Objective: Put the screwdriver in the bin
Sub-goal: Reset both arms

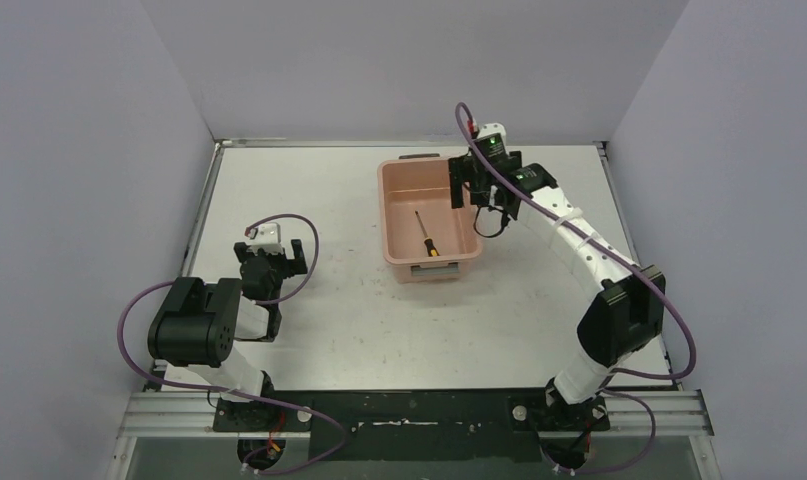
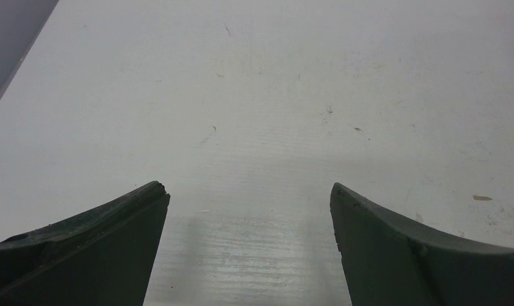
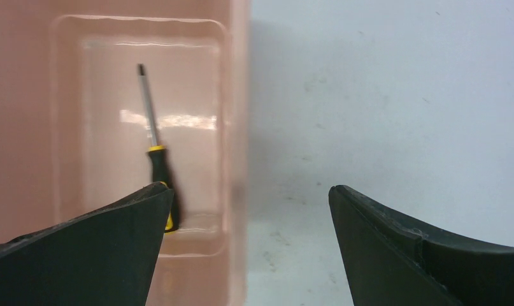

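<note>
The screwdriver point(image 1: 426, 235) lies flat on the floor of the salmon-pink bin point(image 1: 394, 215), its black-and-yellow handle toward the near end. The right wrist view shows it point(image 3: 153, 143) inside the bin point(image 3: 236, 127), its handle partly behind my left finger. My right gripper point(image 1: 482, 195) is open and empty, held above the bin's right wall; in its wrist view point(image 3: 248, 191) the jaws straddle that wall. My left gripper point(image 1: 270, 262) is open and empty over bare table at the left; its wrist view point(image 2: 249, 191) shows only table between the jaws.
The white table point(image 1: 309, 180) is walled by grey panels at the back and both sides. A black rail point(image 1: 409, 410) with both arm bases runs along the near edge. Purple cables loop off both arms.
</note>
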{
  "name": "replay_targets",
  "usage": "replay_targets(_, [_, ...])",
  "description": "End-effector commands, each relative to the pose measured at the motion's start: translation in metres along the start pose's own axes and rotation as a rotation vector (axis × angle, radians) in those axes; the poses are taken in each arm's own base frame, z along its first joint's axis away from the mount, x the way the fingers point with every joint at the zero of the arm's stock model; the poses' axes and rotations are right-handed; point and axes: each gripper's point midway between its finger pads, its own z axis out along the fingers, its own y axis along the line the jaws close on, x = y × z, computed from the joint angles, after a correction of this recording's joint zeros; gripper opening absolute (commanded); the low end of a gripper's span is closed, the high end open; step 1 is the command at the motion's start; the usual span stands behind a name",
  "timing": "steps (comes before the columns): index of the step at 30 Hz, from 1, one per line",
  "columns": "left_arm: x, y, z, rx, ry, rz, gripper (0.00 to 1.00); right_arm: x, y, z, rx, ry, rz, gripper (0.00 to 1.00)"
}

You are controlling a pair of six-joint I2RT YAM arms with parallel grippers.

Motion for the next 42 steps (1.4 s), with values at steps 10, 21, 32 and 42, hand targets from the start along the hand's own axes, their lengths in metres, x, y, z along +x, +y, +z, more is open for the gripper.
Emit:
replay_targets(10, [-0.016, -0.002, 0.005, 0.007, -0.052, 0.003, 0.97, -0.009, -0.128, -0.024, 0.072, -0.092, 0.13, 1.0])
replay_targets(21, [-0.016, -0.002, 0.005, 0.007, -0.05, 0.003, 0.97, -0.013, -0.163, -0.032, 0.03, -0.136, 0.19, 1.0])
replay_targets(32, [-0.016, -0.002, 0.005, 0.007, -0.052, 0.002, 0.97, -0.013, -0.169, -0.032, 0.006, -0.14, 0.179, 1.0])
replay_targets(42, [-0.016, -0.002, 0.005, 0.007, -0.051, 0.003, 0.97, -0.011, -0.167, -0.03, -0.007, -0.14, 0.168, 1.0])
